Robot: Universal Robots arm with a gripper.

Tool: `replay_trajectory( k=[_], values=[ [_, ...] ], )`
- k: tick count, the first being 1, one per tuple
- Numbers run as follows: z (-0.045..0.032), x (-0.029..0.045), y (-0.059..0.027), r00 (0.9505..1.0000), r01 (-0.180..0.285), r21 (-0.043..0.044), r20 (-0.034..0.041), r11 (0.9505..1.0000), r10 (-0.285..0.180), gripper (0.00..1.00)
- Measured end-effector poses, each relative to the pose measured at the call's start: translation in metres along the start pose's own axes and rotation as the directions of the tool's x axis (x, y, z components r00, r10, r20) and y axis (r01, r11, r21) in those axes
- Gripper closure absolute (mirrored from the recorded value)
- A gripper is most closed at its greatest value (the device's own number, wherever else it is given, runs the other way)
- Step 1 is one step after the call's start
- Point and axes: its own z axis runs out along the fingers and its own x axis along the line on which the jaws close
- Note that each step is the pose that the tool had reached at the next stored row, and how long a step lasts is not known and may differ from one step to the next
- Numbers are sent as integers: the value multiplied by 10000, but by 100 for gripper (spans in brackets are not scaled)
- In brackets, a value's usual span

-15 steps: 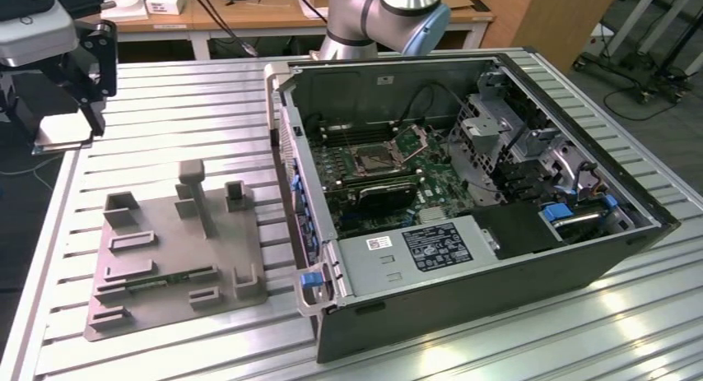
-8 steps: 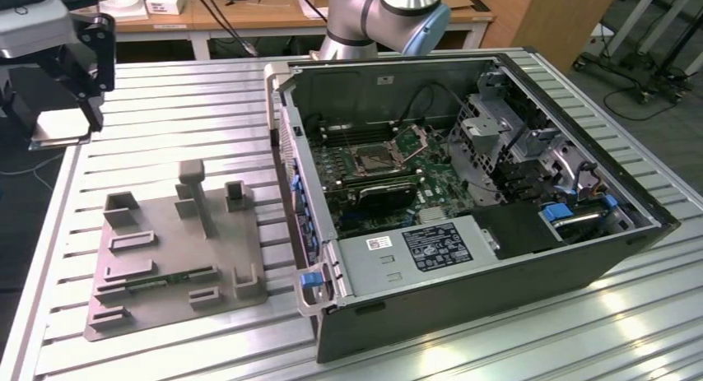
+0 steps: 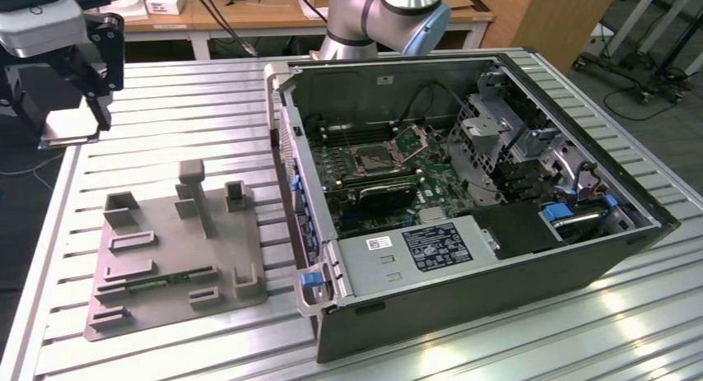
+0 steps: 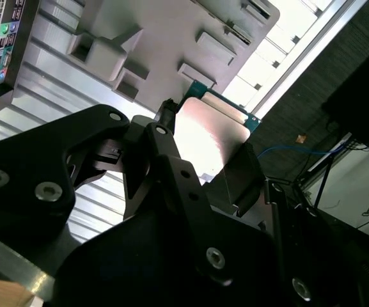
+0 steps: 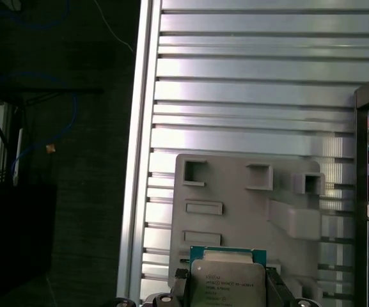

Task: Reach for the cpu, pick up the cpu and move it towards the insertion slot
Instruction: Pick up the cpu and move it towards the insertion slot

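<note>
The cpu, a thin square chip with a silvery face, hangs in the air above the table's edge on the exterior view's left, with my gripper shut on it. In both wrist views the black fingers clamp two opposite edges of the cpu, whose face catches a glare. The insertion slot lies inside the open computer case, its metal frame plate hinged up. It sits far to the exterior view's right of the gripper.
A grey plastic tray with upright blocks lies on the ribbed metal table, below and beside the held chip. The open computer case takes up the exterior view's right. The arm's base stands behind the case.
</note>
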Motion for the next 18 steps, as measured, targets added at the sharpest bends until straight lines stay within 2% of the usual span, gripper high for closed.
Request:
replay_trajectory(
  k=[8, 18],
  values=[
    [0, -60, -3, 10000, 0, 0, 1, 10000, 0, 45],
    [0, -86, -5, 10000, 0, 0, 0, 10000, 0, 45]
  ],
)
